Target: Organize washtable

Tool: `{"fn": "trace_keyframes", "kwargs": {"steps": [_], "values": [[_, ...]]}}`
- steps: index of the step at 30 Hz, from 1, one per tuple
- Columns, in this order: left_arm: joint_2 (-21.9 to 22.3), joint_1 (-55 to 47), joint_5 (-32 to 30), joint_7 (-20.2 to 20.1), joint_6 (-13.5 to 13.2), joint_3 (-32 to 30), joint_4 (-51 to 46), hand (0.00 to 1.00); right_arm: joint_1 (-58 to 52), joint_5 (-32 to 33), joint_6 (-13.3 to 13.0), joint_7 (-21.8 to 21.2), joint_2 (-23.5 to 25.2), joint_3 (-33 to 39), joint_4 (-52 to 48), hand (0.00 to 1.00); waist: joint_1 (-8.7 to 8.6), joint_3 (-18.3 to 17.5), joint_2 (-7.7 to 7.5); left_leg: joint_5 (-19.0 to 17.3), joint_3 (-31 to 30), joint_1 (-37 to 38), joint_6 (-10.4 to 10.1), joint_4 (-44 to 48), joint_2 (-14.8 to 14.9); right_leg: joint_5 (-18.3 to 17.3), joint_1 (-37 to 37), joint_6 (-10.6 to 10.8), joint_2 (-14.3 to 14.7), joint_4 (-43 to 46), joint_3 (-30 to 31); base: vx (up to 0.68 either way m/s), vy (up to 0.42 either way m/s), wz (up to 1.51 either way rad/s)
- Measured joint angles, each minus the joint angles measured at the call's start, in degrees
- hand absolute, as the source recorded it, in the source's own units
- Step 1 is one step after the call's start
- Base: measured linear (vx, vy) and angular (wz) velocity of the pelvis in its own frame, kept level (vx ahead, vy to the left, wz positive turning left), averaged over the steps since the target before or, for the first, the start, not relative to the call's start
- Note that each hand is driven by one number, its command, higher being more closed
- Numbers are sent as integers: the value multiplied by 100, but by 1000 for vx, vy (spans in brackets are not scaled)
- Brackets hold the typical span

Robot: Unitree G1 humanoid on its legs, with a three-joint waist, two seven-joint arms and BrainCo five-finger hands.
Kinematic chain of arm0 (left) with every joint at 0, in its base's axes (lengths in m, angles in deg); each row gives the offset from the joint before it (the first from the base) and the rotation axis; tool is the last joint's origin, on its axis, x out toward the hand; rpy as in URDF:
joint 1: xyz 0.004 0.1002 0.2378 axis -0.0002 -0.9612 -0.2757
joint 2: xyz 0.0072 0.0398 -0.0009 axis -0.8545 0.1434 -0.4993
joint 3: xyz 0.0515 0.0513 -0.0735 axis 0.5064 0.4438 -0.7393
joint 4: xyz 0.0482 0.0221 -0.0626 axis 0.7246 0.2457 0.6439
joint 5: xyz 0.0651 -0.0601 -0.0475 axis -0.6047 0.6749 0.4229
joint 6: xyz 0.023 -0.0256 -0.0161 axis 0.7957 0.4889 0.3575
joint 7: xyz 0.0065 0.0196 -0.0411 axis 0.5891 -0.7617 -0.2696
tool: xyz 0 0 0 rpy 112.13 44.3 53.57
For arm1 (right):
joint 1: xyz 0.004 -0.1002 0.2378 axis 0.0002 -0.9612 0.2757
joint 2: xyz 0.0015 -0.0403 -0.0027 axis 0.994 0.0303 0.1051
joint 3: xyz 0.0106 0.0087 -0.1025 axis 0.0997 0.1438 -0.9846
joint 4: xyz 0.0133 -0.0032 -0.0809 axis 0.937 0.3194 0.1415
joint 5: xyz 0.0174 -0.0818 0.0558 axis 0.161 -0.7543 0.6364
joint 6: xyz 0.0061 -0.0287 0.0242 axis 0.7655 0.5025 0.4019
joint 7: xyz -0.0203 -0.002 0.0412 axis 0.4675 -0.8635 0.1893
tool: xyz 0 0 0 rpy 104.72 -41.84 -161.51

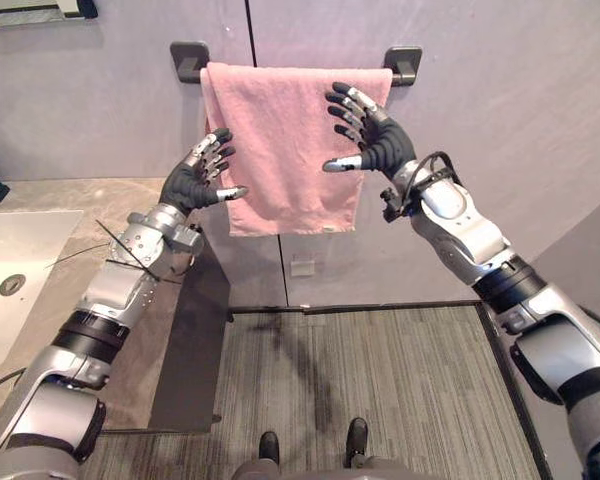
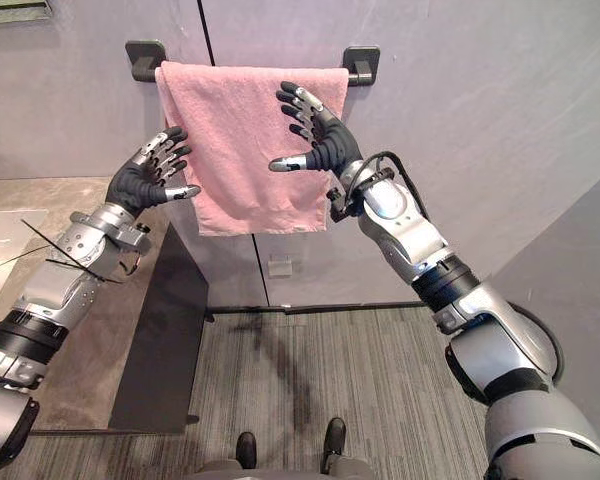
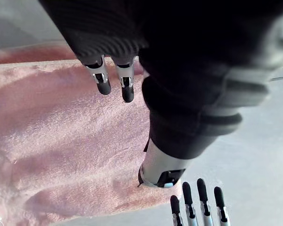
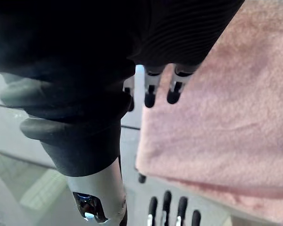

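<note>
While the pink towel [image 1: 280, 150] hung draped over the black bar [image 1: 402, 62] on the grey wall [image 1: 500, 120], both hands were held up in front of it. Each was released, with fingers spread and straight, and nothing was grasped by either.

The left hand [image 1: 188, 182] was placed at the towel's left edge. Its fingertips were raised just beside that edge, and its thumb was pointed inward so that the tip was seen across the edge near the lower corner. Whether the cloth was touched could not be told.

The right hand [image 1: 382, 145] was placed higher, before the towel's right edge. Its thumb was stretched inward over the cloth toward the left hand.

Between the two hands the middle of the towel was left uncovered. The lower hem hung free below both hands, slightly uneven, with a small tag at the corner under the right hand. A small wall plate [image 1: 302, 267] was seen beneath the hem.

Bare wall was left open to the outer side of the right hand. The ribbed grey floor [image 1: 380, 400] lay open well below both hands.

Outward of and below the left hand lay the stone surface [image 1: 70, 195] with its white basin [image 1: 30, 250]. The surface's dark side panel [image 1: 195, 340] dropped from its edge under the left forearm.
</note>
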Motion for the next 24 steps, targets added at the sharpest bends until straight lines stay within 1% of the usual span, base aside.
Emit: {"fn": "trace_keyframes", "kwargs": {"steps": [3,5,6,7,9,10,11,13,15,17,19,20,21,22,23,24], "values": [[95,371,45,-9,14,211,391,0,268,121,-1,-105,72,-181,134,0,2,8,13,21,-4,-222,30,32,-20,39,-198,-9,-22,7,-2,17,32,3],[141,636,45,-1,60,389,694,0,422,161,1,-112,201,-371,338,0,9,23,34,28,-7,-395,39,60,-23,80,-362,-24,-25,19,0,1,12,2],[237,782,45,5,71,409,853,0,468,169,8,-122,340,-392,504,0,27,63,70,48,-13,-500,64,106,-27,105,-440,-20,-41,23,-12,0,0,0],[308,909,45,11,80,416,963,0,544,237,48,-116,494,-422,708,0,35,124,121,48,-12,-575,64,147,-29,131,-500,-23,-47,24,-8,0,0,0],[316,1169,45,12,79,551,1113,0,713,314,101,-122,574,-552,931,0,57,232,194,49,-11,-695,66,174,-20,169,-610,-32,-59,24,-3,-14,9,-2],[320,1462,45,11,81,636,1227,0,873,353,122,-115,634,-559,1119,0,116,381,231,68,1,-798,70,197,-21,212,-708,-32,-70,24,7,-46,12,-3],[343,1715,45,17,81,644,1304,0,1019,437,144,-108,703,-558,1309,0,136,474,256,118,5,-953,59,196,-29,233,-862,-29,-81,24,9,-58,13,-2],[372,1967,45,26,79,644,1372,0,1149,566,223,-95,810,-556,1501,0,135,598,269,192,1,-1067,60,149,-29,271,-1002,-22,-80,24,6,-43,8,2],[576,2217,48,24,84,689,1669,0,1275,710,354,-71,914,-561,1527,0,118,839,274,246,3,-1105,47,106,-20,317,-1061,-56,-67,25,7,-14,15,-1],[697,2255,42,33,178,847,1915,0,1409,724,449,-35,981,-563,1540,0,102,856,274,251,23,-1225,45,105,-26,338,-1194,-54,-68,25,20,-5,37,-4],[843,2366,25,64,247,929,2168,0,1579,922,448,-86,1012,-557,1684,0,64,930,275,265,25,-1282,49,108,-42,352,-1258,-52,-70,25,24,19,51,2],[1006,2759,20,237,344,1386,2362,0,1699,1035,446,-76,1067,-505,1848,0,5,1036,266,265,14,-1296,47,129,-65,364,-1251,-51,-35,26,51,2,42,9],[1103,3275,-19,347,388,2442,2283,0,1838,1088,449,-28,1163,-495,2042,0,8,1064,262,265,19,-1341,47,126,-79,375,-1290,-35,-52,27,66,0,42,5],[1120,3468,-23,301,457,2874,2197,0,1880,1102,443,64,1255,-472,2141,0,0,1067,258,264,46,-1344,49,119,-95,382,-1310,-26,-67,27,93,21,76,-20],[986,3604,-123,184,546,2901,2304,0,1910,1171,448,30,1309,-299,2365,0,-47,1088,227,262,165,-1325,51,117,-105,408,-1354,12,-120,27,198,38,87,-41],[1000,3737,-110,-1,531,2907,2307,0,1948,1225,418,-17,1250,-234,2349,0,-80,1107,231,249,250,-1346,71,94,-133,432,-1440,46,-137,27,300,46,84,-43]]}}
